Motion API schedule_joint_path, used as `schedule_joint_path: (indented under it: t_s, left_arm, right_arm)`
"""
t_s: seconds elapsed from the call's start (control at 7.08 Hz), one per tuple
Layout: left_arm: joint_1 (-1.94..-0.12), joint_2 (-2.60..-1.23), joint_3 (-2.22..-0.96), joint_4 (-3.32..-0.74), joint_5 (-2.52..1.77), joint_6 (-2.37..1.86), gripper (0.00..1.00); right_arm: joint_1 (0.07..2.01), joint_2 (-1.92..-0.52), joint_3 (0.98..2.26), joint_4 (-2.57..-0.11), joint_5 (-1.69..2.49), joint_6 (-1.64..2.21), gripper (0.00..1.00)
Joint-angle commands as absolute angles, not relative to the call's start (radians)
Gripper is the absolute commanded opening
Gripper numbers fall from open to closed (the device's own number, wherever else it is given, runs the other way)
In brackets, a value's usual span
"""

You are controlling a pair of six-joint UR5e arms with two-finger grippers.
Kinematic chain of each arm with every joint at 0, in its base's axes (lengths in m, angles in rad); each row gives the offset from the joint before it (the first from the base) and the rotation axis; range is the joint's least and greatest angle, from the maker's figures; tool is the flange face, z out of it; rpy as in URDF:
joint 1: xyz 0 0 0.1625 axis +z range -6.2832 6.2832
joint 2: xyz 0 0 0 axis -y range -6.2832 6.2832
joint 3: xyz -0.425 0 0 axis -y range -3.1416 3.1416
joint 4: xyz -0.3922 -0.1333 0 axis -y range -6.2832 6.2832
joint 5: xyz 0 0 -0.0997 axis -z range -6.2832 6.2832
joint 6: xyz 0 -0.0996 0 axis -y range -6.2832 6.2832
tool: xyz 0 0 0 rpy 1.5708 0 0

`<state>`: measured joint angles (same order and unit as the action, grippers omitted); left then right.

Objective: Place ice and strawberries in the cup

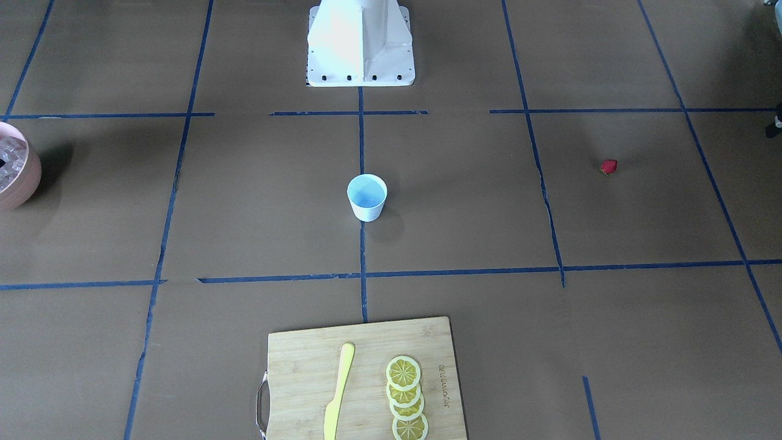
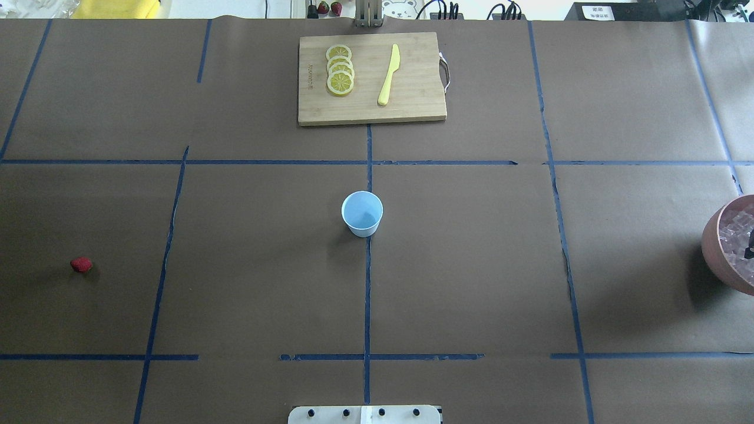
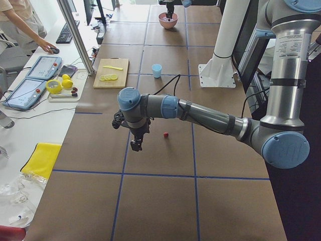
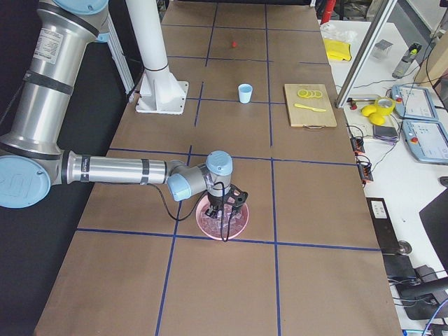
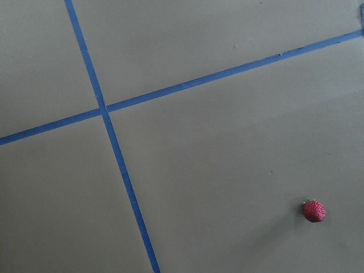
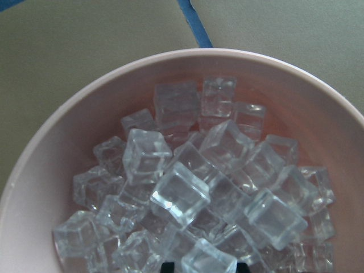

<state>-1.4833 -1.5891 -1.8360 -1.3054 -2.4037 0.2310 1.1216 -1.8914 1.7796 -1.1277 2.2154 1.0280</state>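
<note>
The white cup [image 2: 361,213] with a pale blue inside stands empty at the table's middle, also in the front view [image 1: 367,197]. The strawberry [image 2: 81,264] lies alone on the table on my left side; it shows in the left wrist view [image 5: 314,210]. My left gripper [image 3: 136,145] hovers above the table a little to the side of it; I cannot tell its state. The ice [image 6: 182,193] fills the pink bowl [image 6: 57,142] at the right edge [image 2: 713,247]. My right gripper [image 6: 205,267] is down among the cubes, fingertips apart.
A wooden cutting board [image 2: 412,76] with lemon slices [image 2: 340,70] and a yellow knife [image 2: 389,73] lies at the far middle. The robot base [image 1: 360,43] stands at the near middle. Blue tape lines cross the brown table.
</note>
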Motion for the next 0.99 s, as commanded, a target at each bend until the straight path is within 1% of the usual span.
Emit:
schedule_joint_path:
  t_s: [0.0, 0.14, 0.28, 0.42, 0.56, 0.85]
  left_arm:
    - [-1.483, -1.589, -1.835, -1.315, -2.404, 0.227, 1.0]
    - [-1.483, -1.589, -1.835, -1.315, -2.404, 0.227, 1.0]
    - [-1.483, -1.589, -1.835, -1.315, -2.404, 0.229, 1.0]
    - [-1.483, -1.589, -1.835, -1.315, -2.404, 0.229, 1.0]
    - [-1.482, -1.589, -1.832, -1.316, -2.404, 0.229, 1.0]
    - [-1.474, -1.589, -1.83, -1.315, -2.404, 0.229, 1.0]
  right_arm:
    - [1.123, -1.891, 1.782, -1.126, 2.214, 1.025, 0.25]
    - [1.124, -1.893, 1.787, -1.126, 2.212, 1.02, 0.1]
    - [1.126, -1.896, 1.792, -1.126, 2.212, 1.019, 0.02]
    - [1.129, -1.905, 1.818, -1.126, 2.212, 1.019, 0.0]
    - [1.134, -1.943, 1.879, -1.126, 2.212, 1.019, 0.0]
    - [1.161, -1.947, 1.975, -1.138, 2.226, 1.031, 0.0]
